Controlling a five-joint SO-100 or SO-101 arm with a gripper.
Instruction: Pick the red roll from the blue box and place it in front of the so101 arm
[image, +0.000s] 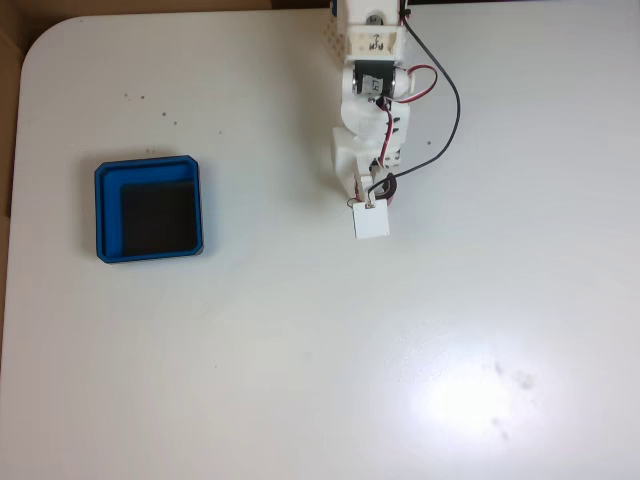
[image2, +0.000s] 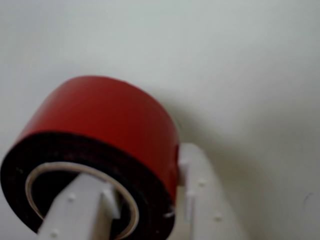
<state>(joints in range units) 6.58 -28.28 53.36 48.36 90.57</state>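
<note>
My gripper (image2: 145, 210) pinches the roll (image2: 105, 125): one finger thru the hole, one outside, shut on its wall. The box (image: 108, 215) sits empty, well apart. I should go down slow, lay the roll flat on the table (image: 300, 350), then let go.

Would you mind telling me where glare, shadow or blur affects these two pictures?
In the fixed view, a bright glare patch washes out the table at lower right, while the blue box stays crisp. In the wrist view, the red roll and gripper are close and soft-focused, with a soft shadow to the roll's right.
</note>
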